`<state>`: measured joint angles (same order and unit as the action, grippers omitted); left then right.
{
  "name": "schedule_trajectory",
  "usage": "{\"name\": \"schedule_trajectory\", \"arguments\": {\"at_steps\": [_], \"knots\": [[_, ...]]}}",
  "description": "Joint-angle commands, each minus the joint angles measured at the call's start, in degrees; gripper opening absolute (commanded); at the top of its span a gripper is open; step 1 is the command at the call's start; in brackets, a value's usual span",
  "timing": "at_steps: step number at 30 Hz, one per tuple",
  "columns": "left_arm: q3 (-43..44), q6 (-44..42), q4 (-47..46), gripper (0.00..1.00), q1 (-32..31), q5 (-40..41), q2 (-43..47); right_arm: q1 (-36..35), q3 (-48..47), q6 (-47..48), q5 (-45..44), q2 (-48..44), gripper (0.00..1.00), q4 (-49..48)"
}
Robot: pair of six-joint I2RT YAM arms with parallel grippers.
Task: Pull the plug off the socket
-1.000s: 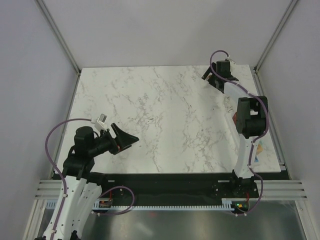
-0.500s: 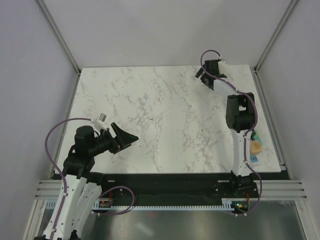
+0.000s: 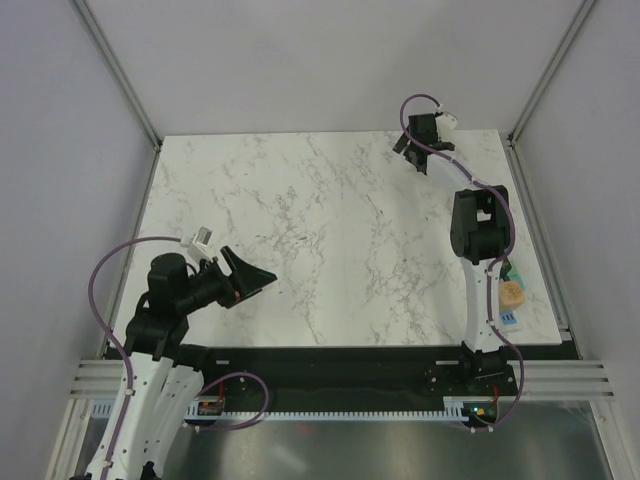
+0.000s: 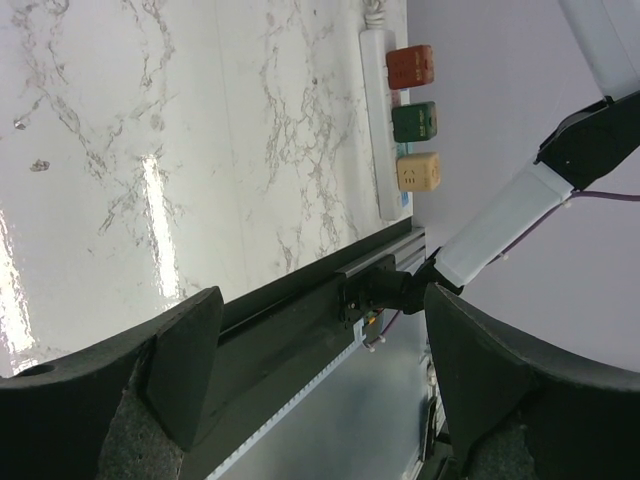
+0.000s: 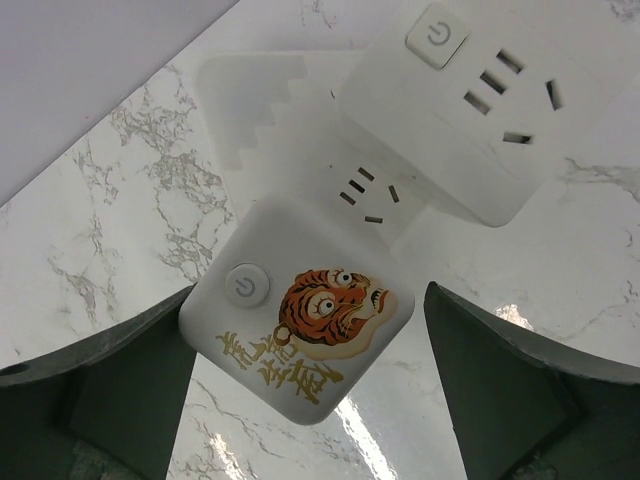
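**Both grippers spread wide, neither holding anything**

The right gripper [image 5: 310, 295] stands with its jaws as far apart as they go and grips nothing. Its two dark fingers [image 5: 100, 400] frame the lower corners of the wrist view and touch no object. Directly below the gap lies the tiger cube [image 5: 300, 335], a white block with a tiger face, gold characters and a round power button. Just beyond it, toward the upper right of that view, sits a white socket block [image 5: 480, 95] with its own button and slot holes. Another set of slots shows on the white surface between the two. The cube may be plugged in there, though the view does not settle it. Seen from overhead, this gripper hangs over the far right corner of the marble table [image 3: 300, 220].

The left gripper [image 4: 322, 295] is likewise wide apart and empty, held above the near left part of the table, well apart from every object. Its wrist camera looks across the marble to a white power strip [image 4: 378, 120] lying along the table's right edge. The strip carries three plugs in a row — a red plug [image 4: 410, 67], a green plug [image 4: 413, 121] and a tan plug [image 4: 418, 172] — near the right arm [image 4: 505, 225].
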<state>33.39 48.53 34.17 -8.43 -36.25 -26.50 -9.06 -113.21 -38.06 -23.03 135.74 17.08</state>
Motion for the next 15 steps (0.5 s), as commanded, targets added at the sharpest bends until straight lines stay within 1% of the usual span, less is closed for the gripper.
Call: {"name": "schedule_trajectory", "arguments": {"at_steps": [1, 8, 9, 10, 11, 12, 14, 15], "knots": [[2.30, 0.60, -1.39, 0.88, 0.16, -1.37, 1.27, 0.09, -3.51, 1.15, -3.69, 0.66, 0.98, 1.46], [1.86, 1.21, -1.39, 0.88, 0.16, -1.37, 1.98, 0.01, -6.85, 1.50, -4.66, 3.12, 0.98, 3.31], [1.77, 1.39, -1.39, 0.88, 0.16, -1.19, 1.98, 0.01, -7.20, 1.76, -4.66, 3.21, 0.97, 3.40], [1.77, 1.48, -1.39, 0.88, 0.16, -1.28, 1.98, -0.08, -7.29, 2.11, -4.14, 3.21, 0.90, 3.40], [1.86, 1.39, -1.39, 0.88, 0.25, -1.28, 1.89, -0.08, -7.29, 2.46, -4.04, 3.04, 0.85, 3.40], [1.86, 1.39, -1.39, 0.88, 0.16, -1.19, 1.81, -0.25, -7.20, 3.60, -3.87, 2.86, 0.78, 3.40], [1.86, 1.39, -1.56, 0.88, 0.16, -1.19, 1.72, -0.78, -6.85, 5.18, -4.04, 1.99, 0.75, 3.40], [1.77, 1.39, -1.39, 0.88, 0.16, -1.19, 1.63, -0.96, -6.85, 7.11, -4.04, 1.55, 0.68, 3.40]]}}
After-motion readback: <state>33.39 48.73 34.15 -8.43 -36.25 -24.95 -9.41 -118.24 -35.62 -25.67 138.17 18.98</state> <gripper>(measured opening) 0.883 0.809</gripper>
